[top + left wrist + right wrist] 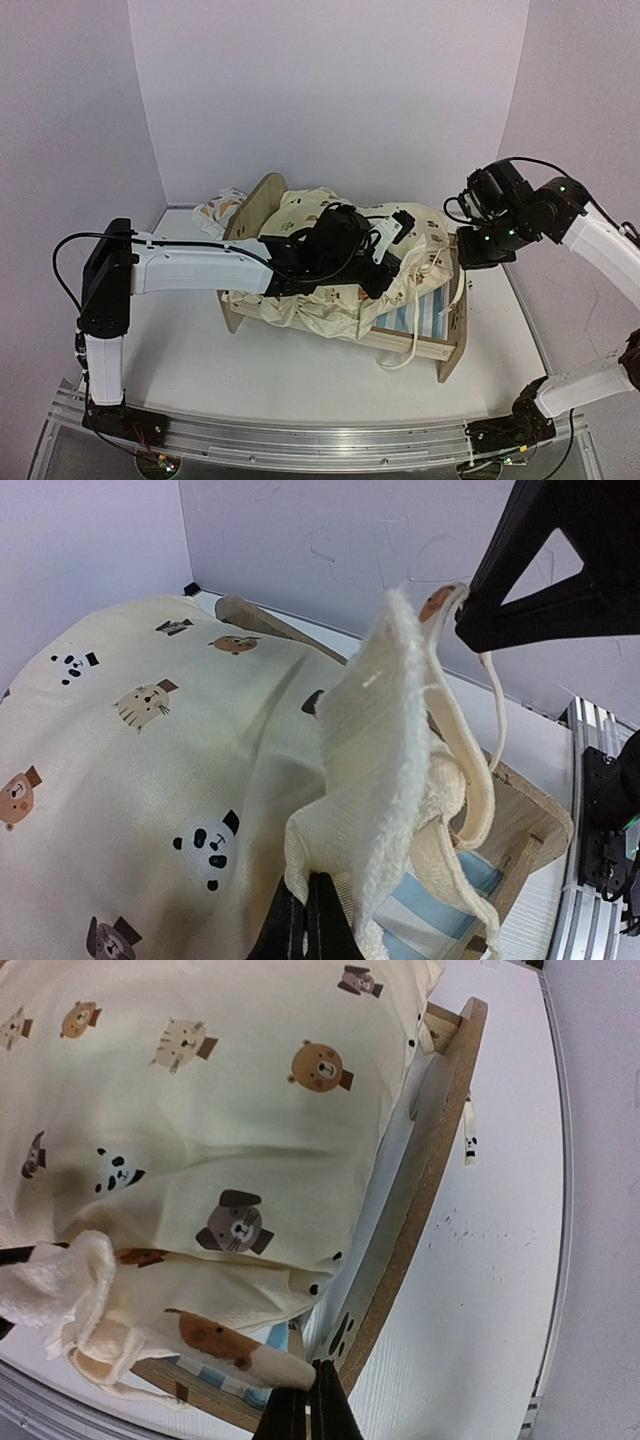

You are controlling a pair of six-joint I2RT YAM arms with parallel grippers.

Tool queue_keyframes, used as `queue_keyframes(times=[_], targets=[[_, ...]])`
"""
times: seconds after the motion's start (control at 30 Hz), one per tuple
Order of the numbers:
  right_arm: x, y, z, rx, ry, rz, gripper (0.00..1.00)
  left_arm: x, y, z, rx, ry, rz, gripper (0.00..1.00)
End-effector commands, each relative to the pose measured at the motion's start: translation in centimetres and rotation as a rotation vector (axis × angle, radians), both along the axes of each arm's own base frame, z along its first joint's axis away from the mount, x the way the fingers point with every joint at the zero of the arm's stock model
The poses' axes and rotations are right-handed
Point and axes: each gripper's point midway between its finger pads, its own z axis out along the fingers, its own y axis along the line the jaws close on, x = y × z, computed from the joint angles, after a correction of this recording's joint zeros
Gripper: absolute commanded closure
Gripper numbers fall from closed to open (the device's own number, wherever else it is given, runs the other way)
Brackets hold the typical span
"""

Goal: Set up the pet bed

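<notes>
Pet bed [452, 335] sits mid-table [300, 385], angled, with the near end board [420, 1180] toward the right arm. The cream animal-print quilt [305, 212] is heaped over most of it, and only a patch of striped base [408, 318] shows at the near end. Left gripper [305, 925] is clamped on the quilt's ruffled edge, with fabric bunched up out of the pinch. Right gripper [308, 1410] is clamped on one of the quilt's ties just over the end board, jaws together with only a thin tip of cloth between them. Risks: that bite on the tie looks shallow, so any spreading pull probably slips it out. The arms are close together over the bed, so crossing paths could cause a collision. The loose ties [408, 350] hang past the frame and could snag the end board and drag or tip the light frame when the quilt lifts. What looks like a small patterned pillow [220, 210] lies behind the far end, off the bed. If the quilt is laid flat now, it'd likely have to come off again for the pillow.
</notes>
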Motion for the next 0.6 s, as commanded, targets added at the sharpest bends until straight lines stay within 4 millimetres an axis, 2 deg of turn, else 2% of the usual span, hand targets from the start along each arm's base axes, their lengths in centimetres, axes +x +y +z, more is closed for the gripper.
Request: queue_keyframes(times=[0.0,0.27,0.47,0.57], targets=[[-1.1,-0.8,-0.2,-0.048,0.04,0.013,1.0,-0.2,1.3,5.0,-0.088,-0.047,0.014,1.0],[-1.1,-1.5,2.7,-0.09,0.01,0.038,1.0,-0.3,1.2,4.6,-0.086,-0.039,0.008,1.0],[-0.8,-0.8,2.7,-0.081,0.034,0.056,1.0,-0.4,1.0,4.7,-0.089,-0.036,0.003,1.0],[-0.9,-0.5,1.8,-0.082,0.065,0.063,1.0,-0.4,1.0,4.5,-0.086,-0.033,0.002,1.0]])
